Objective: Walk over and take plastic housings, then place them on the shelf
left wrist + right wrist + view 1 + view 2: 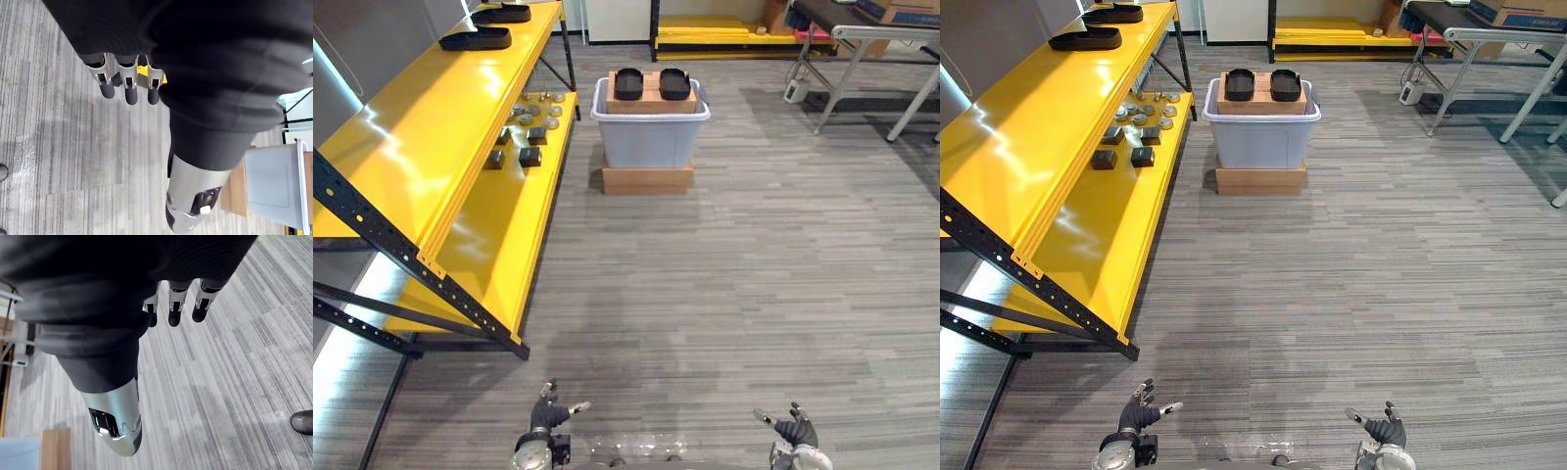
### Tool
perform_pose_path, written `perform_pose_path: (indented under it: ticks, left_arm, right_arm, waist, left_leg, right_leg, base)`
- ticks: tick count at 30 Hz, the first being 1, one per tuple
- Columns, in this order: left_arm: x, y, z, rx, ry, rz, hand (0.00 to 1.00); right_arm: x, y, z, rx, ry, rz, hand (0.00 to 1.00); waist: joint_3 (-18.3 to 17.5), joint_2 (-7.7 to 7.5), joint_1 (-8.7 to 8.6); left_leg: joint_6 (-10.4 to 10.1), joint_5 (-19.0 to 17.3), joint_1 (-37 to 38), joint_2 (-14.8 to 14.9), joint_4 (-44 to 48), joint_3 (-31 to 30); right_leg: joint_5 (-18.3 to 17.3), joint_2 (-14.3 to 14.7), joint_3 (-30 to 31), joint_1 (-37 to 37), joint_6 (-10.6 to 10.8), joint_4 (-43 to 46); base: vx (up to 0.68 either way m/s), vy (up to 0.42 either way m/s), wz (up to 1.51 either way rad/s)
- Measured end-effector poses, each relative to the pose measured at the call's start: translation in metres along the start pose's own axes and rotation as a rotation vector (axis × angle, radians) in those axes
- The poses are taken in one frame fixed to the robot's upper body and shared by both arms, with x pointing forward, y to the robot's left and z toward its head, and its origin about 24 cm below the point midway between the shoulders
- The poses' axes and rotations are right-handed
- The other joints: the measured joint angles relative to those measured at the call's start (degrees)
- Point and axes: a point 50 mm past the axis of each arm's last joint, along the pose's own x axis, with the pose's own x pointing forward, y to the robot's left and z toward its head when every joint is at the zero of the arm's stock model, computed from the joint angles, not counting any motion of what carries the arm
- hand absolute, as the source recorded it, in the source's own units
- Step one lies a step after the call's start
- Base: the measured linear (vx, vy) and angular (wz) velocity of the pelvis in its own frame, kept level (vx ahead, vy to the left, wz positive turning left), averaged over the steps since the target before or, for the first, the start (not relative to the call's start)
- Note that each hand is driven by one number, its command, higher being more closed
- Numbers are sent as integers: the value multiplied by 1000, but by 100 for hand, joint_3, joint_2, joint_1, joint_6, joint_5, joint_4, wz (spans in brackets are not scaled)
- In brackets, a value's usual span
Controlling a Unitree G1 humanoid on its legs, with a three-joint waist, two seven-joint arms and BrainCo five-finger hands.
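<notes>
Two black plastic housings (628,84) (674,84) lie side by side on a cardboard box inside a pale grey bin (651,142), which stands on a flat carton far ahead. A long yellow shelf (431,137) runs along the left. Two more black housings (476,39) (501,14) rest on the far end of its top level. My left hand (548,415) and right hand (793,429) hang low at the near edge, both open and empty, well short of the bin. Relaxed fingers (128,88) show in the left wrist view, and fingers (176,308) over bare floor in the right wrist view.
Small dark blocks and round metal parts (530,137) lie on the shelf's lower level. A black diagonal brace (401,255) crosses the shelf's near end. Metal-legged tables (871,59) stand at the back right, and a low yellow platform (715,34) behind the bin.
</notes>
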Motion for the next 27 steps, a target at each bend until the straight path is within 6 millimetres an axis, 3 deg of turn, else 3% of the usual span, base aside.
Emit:
perform_pose_path:
  ticks: [4, 16, 22, 24, 27]
  left_arm:
    - [0, -1, 4, 21, -19, -5, 0]
    - [1, 1, 5, 7, -22, 12, 0]
    - [-2, 18, 2, -63, -14, 93, 0]
    - [-2, 24, 0, -95, -7, 129, 0]
    - [-3, 31, 2, -131, -17, 167, 0]
  right_arm:
    - [2, 4, 6, -66, -19, 28, 0]
    - [2, 3, 5, -11, -9, 1, 0]
    - [7, -3, 15, 67, -29, -46, 0]
    - [9, -3, 20, 83, -40, -58, 0]
    - [12, -2, 29, 102, -63, -63, 0]
  waist:
    - [1, 13, -82]
    - [26, 57, -92]
    - [55, 98, -87]
    - [69, 118, -65]
    - [107, 157, -58]
  left_leg:
    - [0, 0, 2, 1, 3, 6]
    - [12, -9, -25, 1, -97, 35]
    - [266, -261, -257, 32, 66, 303]
    - [302, -458, -382, 69, 297, 431]
    - [407, -916, -569, 99, 785, 603]
  right_leg:
    - [-18, 0, -18, 13, 27, 0]
    - [-34, -1, -113, -41, 48, -14]
    - [-58, 12, -35, -250, 67, 3]
    - [-180, 3, 66, -392, 116, 186]
    - [-915, -196, -59, -1181, 446, 1826]
  base:
    - [0, 0, 0]
    - [-6, -3, 1]
    - [-3, 19, -12]
    - [69, 45, -32]
    - [110, 77, -32]
